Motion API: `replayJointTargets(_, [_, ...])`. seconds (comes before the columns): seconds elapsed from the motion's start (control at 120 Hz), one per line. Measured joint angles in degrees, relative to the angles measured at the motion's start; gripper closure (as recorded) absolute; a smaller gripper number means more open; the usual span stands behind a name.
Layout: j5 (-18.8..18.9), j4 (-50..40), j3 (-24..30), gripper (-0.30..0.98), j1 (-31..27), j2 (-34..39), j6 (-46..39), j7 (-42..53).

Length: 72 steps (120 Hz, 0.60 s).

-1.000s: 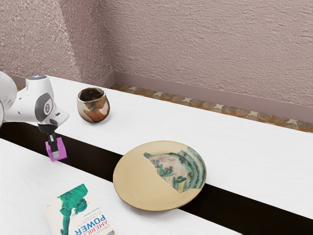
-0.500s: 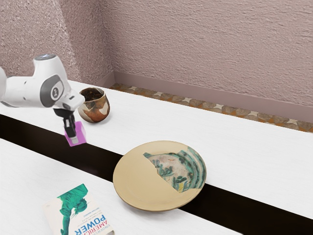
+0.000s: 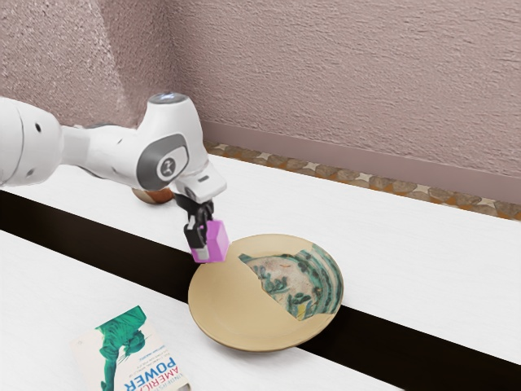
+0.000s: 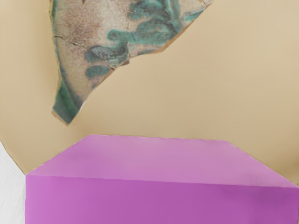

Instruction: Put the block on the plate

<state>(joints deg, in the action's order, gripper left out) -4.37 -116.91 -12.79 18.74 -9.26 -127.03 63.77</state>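
Gripper (image 3: 205, 246) seen closed on block (image 3: 213, 241), fingers kept apart by the block's width; near finger laid along one side, far one mostly hidden. Grip is pointed downward, slightly tilted.

Largest 1st: bkgd. is taken up by rough pinkish wall (image 3: 350, 81), w/ strip of stone-patterned floor (image 3: 326, 172) seen at its foot. White table (image 3: 391, 236) is crossed diagonally by dark band (image 3: 146, 252). White-and-gray arm (image 3: 102, 155) is extended over table from ext. view's left, w/ gripper hung at its end.

Next, plate (image 3: 228, 301): round, tan, w/ patch of green & cream painted decoration toward ext. view's right. It is set across dark band, w/ white surface seen on both sides. Book (image 3: 146, 358) is laid flat near plate, toward ext. view's lower left; green figure & word "POWER" can be made out on cover. Brown-and-white cup (image 3: 153, 196) is placed on far part of table, mostly covered by arm.

Smallest: block, pink-purple, held up off table at plate's edge, on side nearer arm. In wrist view, its top & one side are seen just under hand, w/ plate's tan surface & painted patch spread beyond it. Exact ht. above plate can't be told.
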Motion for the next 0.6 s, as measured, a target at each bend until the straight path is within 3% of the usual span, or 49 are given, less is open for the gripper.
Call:
replayJointTargets(0.417, [-0.5, 9.9, 5.7, 0.32, 4.6, -13.4, 0.3, -1.1])
replayJointTargets(0.6, [-0.7, 10.2, 6.7, 0.17, 4.7, -13.7, 0.7, -1.3])
